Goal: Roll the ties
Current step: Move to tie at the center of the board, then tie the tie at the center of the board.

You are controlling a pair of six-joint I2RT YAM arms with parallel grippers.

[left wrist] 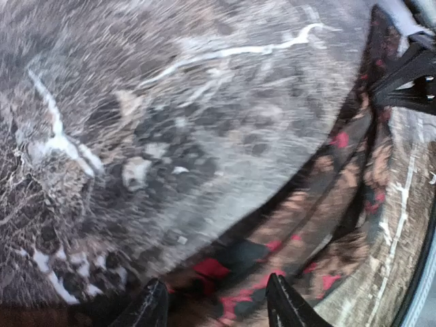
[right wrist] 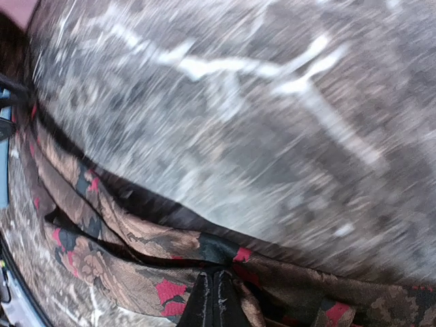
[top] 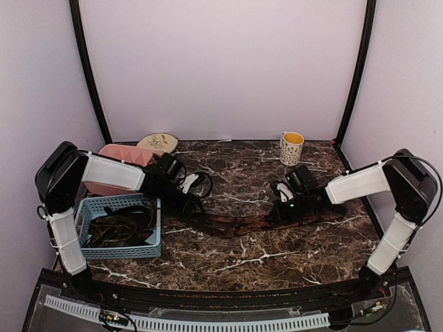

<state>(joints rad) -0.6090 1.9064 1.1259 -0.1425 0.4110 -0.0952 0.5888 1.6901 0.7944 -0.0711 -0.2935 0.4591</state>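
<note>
tie (top: 235,223) stretched left-right mid-table | left gripper (left wrist: 214,281) jaws apart astride its left end | right gripper (right wrist: 214,300) jaws together, pinching it near its middle | I judge it light, limp, slippery; I'd grip an end

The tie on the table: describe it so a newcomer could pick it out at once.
On the dark marble table, look midway between the two arms. The tie lies there as one long band from the left gripper to beyond the right gripper. Unlike the dark strips heaped in the blue basket, it is stretched out and shows a brown floral weave with red patches.
</note>
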